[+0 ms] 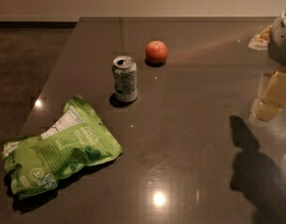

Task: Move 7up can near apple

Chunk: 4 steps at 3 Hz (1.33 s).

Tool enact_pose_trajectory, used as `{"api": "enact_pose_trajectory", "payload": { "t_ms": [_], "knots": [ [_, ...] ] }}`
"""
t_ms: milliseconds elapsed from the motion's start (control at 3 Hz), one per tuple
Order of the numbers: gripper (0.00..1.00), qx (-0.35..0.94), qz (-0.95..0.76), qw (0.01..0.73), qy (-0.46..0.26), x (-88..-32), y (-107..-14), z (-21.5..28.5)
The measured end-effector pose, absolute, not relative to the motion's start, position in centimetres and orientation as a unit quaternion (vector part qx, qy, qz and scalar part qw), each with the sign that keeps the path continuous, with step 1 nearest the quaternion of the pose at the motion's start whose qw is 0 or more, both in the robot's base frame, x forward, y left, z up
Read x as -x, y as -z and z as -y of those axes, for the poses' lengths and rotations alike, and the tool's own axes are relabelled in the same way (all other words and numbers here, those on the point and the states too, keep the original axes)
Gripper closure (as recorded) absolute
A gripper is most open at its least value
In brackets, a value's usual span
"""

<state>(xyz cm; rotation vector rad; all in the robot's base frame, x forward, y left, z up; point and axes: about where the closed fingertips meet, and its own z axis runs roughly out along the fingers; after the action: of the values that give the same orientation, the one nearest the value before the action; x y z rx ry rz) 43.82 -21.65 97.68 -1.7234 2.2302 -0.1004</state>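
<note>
A dark brown, glossy table (189,125) fills most of the view, with bright ceiling lights mirrored in its surface. The 7up can (125,78) stands upright left of the middle, its silver top facing up with the dark drinking hole showing; what is inside it cannot be made out. The apple (156,52), round and red-orange, sits just behind the can and a little to its right, near it but not touching. At the front left corner a green snack bag (54,148) lies flat and crumpled, with white print on it, well apart from the can; its contents are hidden. The gripper (271,99), pale yellow and blocky below a grey rounded arm part (283,36), hangs at the right edge of the view, raised well above the table and well apart from both can and apple. It is cut off by the picture's edge, so how far open it is cannot be told; nothing can be seen in its hold. A dark shadow (255,167) falls on the table in front of it. The gripper's other finger shows at the far right, partly hidden behind the arm.
</note>
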Motion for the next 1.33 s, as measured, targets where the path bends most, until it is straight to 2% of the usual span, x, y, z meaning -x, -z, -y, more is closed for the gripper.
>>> {"api": "enact_pose_trajectory", "payload": {
  "t_ms": [667, 1333],
  "knots": [
    [0.00, 0.603, -0.780, 0.167, 0.026, -45.4, -97.3, 21.0],
    [0.00, 0.612, -0.760, 0.216, -0.026, -50.2, -95.7, 14.6]
  ]
}}
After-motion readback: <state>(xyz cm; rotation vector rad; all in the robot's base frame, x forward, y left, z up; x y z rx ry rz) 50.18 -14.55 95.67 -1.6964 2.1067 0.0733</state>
